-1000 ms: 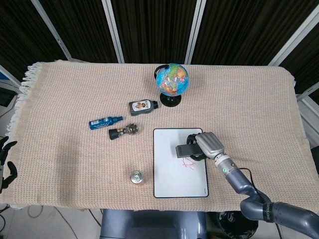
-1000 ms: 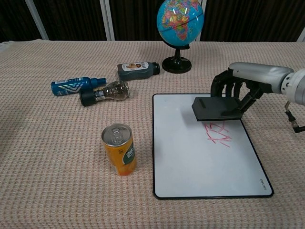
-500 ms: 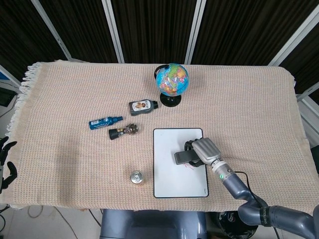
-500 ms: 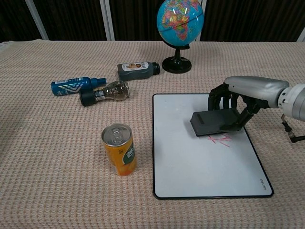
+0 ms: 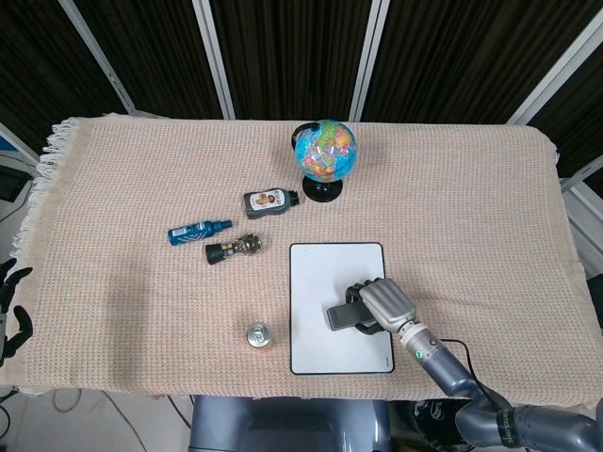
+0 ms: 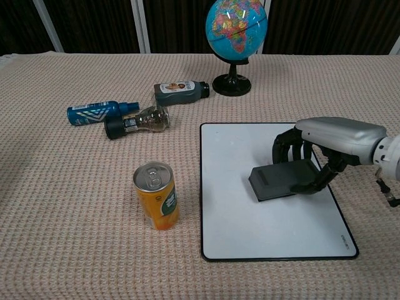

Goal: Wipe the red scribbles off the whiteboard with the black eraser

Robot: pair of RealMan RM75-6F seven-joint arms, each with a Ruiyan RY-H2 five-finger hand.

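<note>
Black eraser (image 6: 281,179) lies flat on the white whiteboard (image 6: 250,219), right of centre; no red visible.

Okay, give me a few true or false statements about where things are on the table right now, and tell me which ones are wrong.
1. The right hand holds the black eraser on the whiteboard. True.
2. Red scribbles show beside the eraser. False: none are visible.
3. The orange can lies on its side. False: it stands upright.
4. The globe stands beyond the whiteboard. True.
5. The blue bottle rests on the whiteboard. False: it lies on the cloth.
</note>
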